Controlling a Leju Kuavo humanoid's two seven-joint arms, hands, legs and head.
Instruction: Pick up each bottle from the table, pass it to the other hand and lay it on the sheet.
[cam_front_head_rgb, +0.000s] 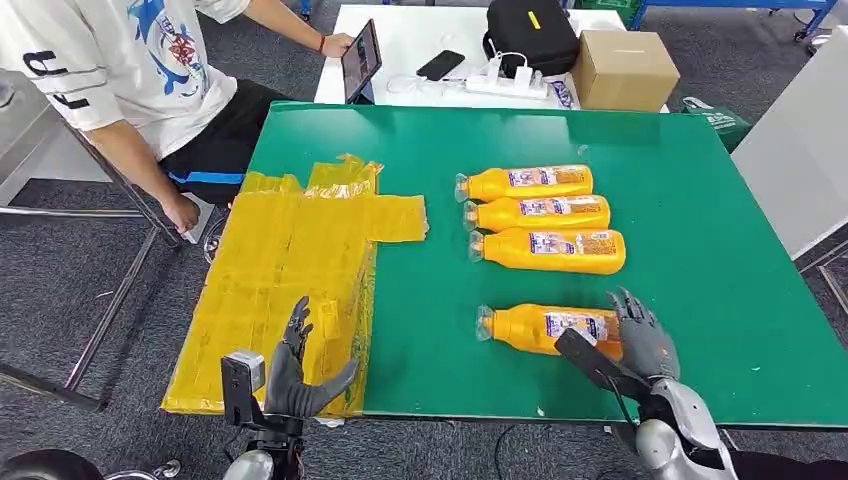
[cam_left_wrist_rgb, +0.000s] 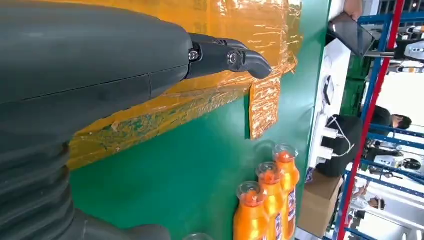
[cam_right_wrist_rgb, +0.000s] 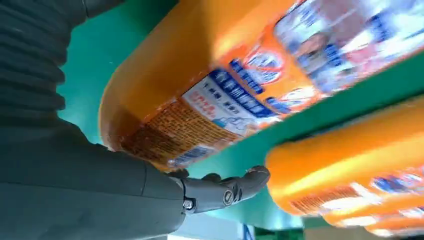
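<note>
The nearest bottle (cam_front_head_rgb: 545, 328) lies flat on the green tabletop (cam_front_head_rgb: 720, 300), long axis crosswise, cap toward the yellow sheet (cam_front_head_rgb: 280, 280). The right hand (cam_front_head_rgb: 640, 340) is at its base end, fingers (cam_right_wrist_rgb: 240, 185) spread, not yet gripping; the left hand (cam_front_head_rgb: 300, 370) hovers empty, fingers apart, over the sheet

The head view looks forward and down from high over the near edge of a green table (cam_front_head_rgb: 690, 250). The left wrist view sits low and close behind the left hand (cam_left_wrist_rgb: 75, 85), looking across the yellow sheet (cam_left_wrist_rgb: 220, 20) toward three orange bottles (cam_left_wrist_rgb: 272, 200), shared with the head view. The right wrist view is nearly against the nearest bottle (cam_right_wrist_rgb: 210, 75).
</note>
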